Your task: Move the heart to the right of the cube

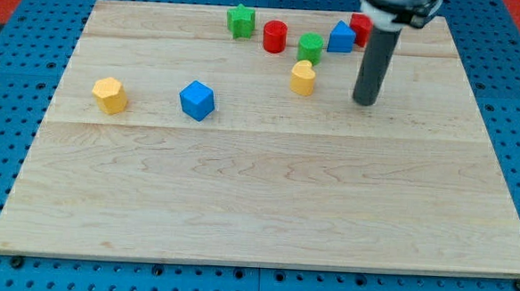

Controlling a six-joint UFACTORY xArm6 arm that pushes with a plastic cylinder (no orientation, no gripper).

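The wooden worktop [266,208] lies on a blue pegboard [5,79]; the arm carries no pincer, only a dark rod [374,67] that comes down from the view's top right; the tip [365,101] rests on bare wood, to the right of the yellow heart [303,78] and apart from it, touching no block. The yellow heart sits below the green block [311,47], nearly touching it; the blue cube [196,100] stands well to the heart's left and slightly lower in the view, so the heart already lies on the cube's right side, though far from it. Along the view's top stand a green star [241,21], a red cylinder [275,36], a blue block [340,37] of triangular look, and a red block [360,28] partly hidden behind the rod, its shape unclear; a yellow hexagonal block [109,95] sits alone at the view's left.
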